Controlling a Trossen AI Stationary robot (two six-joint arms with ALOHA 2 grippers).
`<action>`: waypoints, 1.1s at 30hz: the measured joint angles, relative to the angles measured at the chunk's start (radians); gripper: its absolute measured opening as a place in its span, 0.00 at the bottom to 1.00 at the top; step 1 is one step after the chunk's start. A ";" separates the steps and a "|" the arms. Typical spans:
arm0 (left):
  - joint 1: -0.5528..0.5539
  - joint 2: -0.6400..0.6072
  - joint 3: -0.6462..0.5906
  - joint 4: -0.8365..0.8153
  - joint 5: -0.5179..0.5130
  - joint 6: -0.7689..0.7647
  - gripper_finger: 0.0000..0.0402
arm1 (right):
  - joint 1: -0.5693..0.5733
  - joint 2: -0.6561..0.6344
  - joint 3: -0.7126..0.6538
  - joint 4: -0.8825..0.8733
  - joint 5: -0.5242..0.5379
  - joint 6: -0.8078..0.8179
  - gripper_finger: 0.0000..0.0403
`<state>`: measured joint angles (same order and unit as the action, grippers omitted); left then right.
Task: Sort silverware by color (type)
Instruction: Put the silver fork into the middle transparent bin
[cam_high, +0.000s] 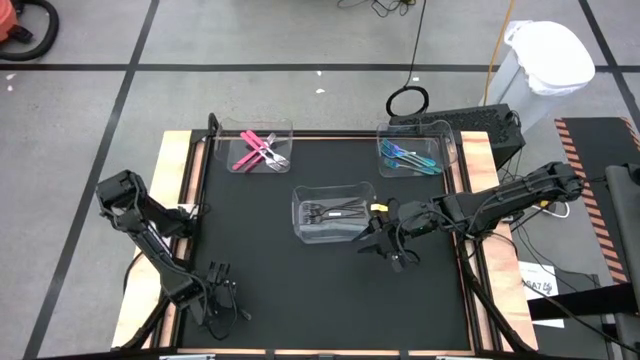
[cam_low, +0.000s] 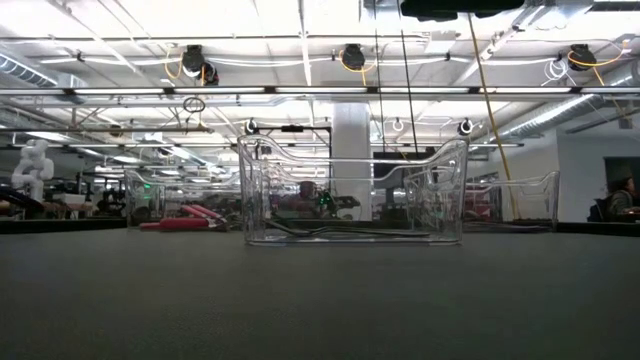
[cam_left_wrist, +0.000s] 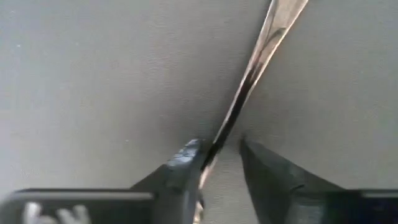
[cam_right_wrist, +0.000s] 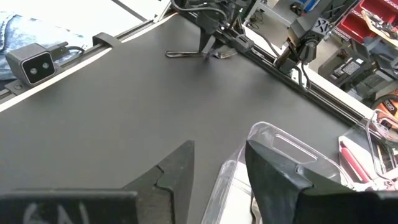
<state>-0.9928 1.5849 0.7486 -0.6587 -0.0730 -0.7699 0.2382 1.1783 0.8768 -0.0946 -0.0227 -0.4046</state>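
Left claw (cam_high: 222, 290), lower left of bench (cam_high: 300, 290), fingers parted around grey utensil (cam_left_wrist: 249, 74), grip uncertain. Right claw (cam_right_wrist: 217, 168) released beside centre bin (cam_high: 333, 212).

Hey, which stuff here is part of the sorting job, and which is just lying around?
Job: pink silverware, blue silverware, grey silverware, grey utensil at the left tool.
Lying about: white bag, cable loop.
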 joint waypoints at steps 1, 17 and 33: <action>0.000 -0.003 0.000 0.000 0.001 0.000 0.27 | 0.000 0.000 0.000 0.000 0.000 0.000 0.35; 0.048 -0.003 0.091 -0.130 -0.208 -0.007 0.01 | 0.000 0.000 0.000 0.000 0.000 -0.008 0.35; 0.155 -0.012 0.341 -0.160 -0.550 0.215 0.01 | 0.000 0.000 0.000 0.016 0.001 -0.191 0.35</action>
<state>-0.8379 1.5733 1.0896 -0.8192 -0.6228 -0.5549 0.2379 1.1786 0.8768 -0.0788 -0.0221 -0.5956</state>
